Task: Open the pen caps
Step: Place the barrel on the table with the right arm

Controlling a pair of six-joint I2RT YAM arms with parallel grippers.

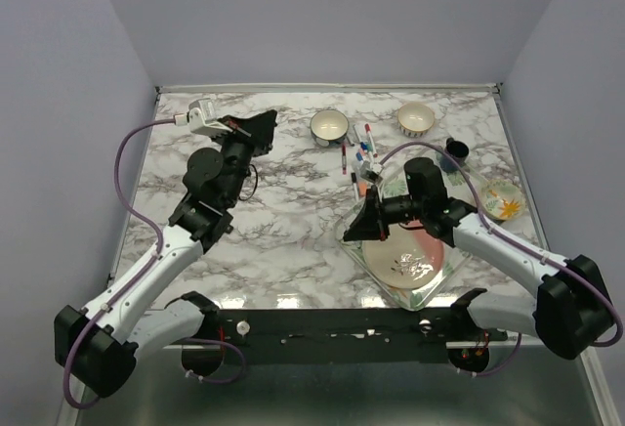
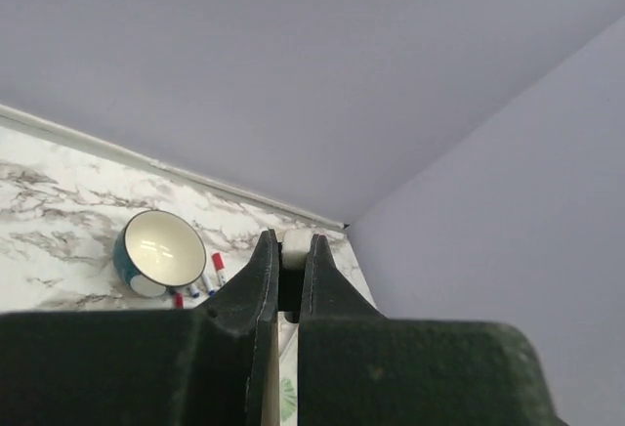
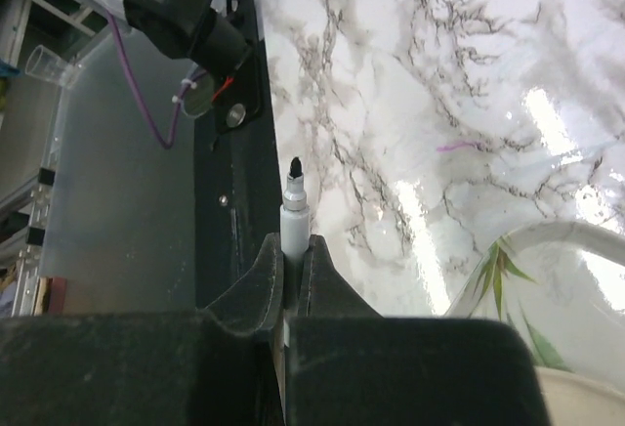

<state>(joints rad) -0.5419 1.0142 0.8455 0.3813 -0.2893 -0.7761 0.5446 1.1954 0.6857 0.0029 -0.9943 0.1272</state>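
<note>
- Presently, the white marble-pattern table (image 1: 293, 211) carries all the work; the two arms hang above it, well apart.
- Under the right arm lies the clear square glass dish with leaf print (image 1: 415, 284); near the far edge stand the blue-and-white round bowl (image 1: 330, 126) and the cream round bowl (image 1: 417, 116).
- On the right gripper (image 3: 294, 250) the jaws pinch the thin white-barrelled marker pen (image 3: 294, 219); its black tip is bare, so this pen counts as opened.
- On the left gripper (image 2: 291, 245), raised near the far left corner, the jaws are pressed together; whether a cap sits between them cannot be told.
- Between the bowls, the small red and blue plastic pen caps (image 1: 368, 133) sit on their pens; judged unopened, so most of the task is left.
</note>
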